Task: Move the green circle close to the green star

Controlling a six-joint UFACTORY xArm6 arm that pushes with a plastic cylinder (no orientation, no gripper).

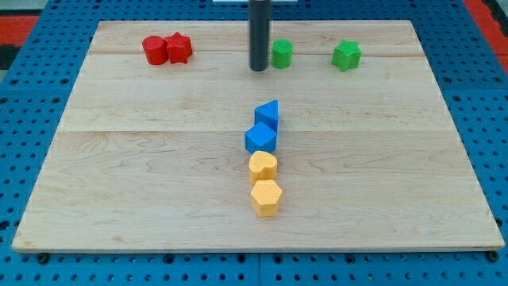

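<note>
The green circle (282, 53) stands near the view's top, just right of centre. The green star (346, 56) stands to its right, with a gap of one to two block widths between them. My tip (259, 69) is the lower end of the dark rod, which comes down from the view's top. The tip stands just left of the green circle, close to it; I cannot tell whether they touch.
A red circle (154, 50) and a red star (179, 48) touch at the top left. A blue triangle (268, 114), a blue cube (260, 139), a yellow block (263, 166) and a yellow hexagon (266, 197) form a column in the board's (119, 175) middle.
</note>
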